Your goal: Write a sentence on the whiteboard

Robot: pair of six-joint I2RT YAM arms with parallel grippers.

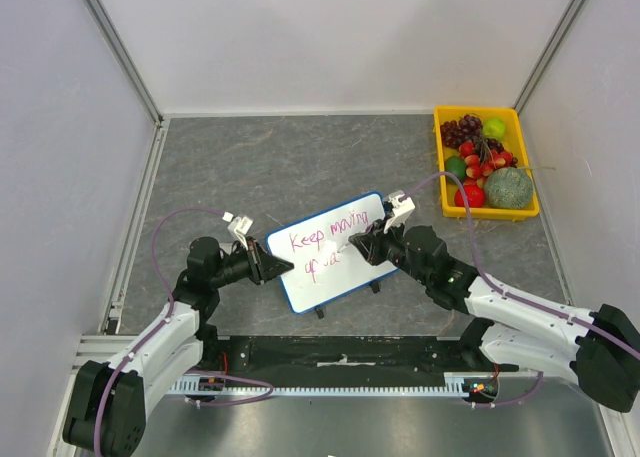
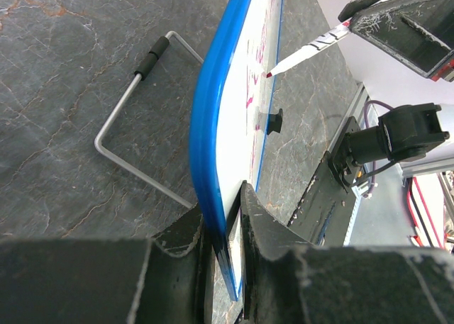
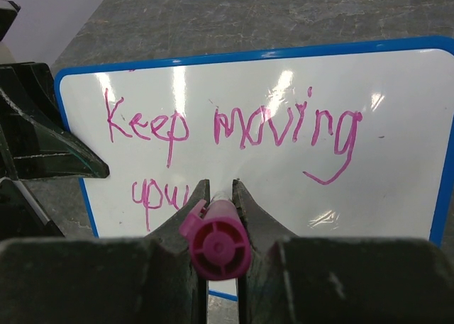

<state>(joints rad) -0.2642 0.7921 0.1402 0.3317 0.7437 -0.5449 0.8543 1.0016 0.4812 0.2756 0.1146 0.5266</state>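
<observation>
The whiteboard [image 1: 330, 289], white with a blue rim, stands tilted on the table between both arms. The sentence [image 3: 234, 125], in magenta, reads "Keep moving", with "upwa" started on a second line. My left gripper [image 2: 225, 218] is shut on the whiteboard's [image 2: 206, 125] left edge, one finger on each face. My right gripper [image 3: 220, 193] is shut on a magenta marker [image 3: 216, 242], seen from its back end, with the whiteboard [image 3: 397, 161] in front of it. In the left wrist view the marker [image 2: 305, 51] has its tip at the board's face beside the second line.
A yellow tray [image 1: 476, 110] of toy fruit sits at the back right. A bent wire stand [image 2: 128, 104] props the board from behind. Grey walls close in the left, right and back sides. The arms' base rail [image 1: 330, 362] runs along the near edge.
</observation>
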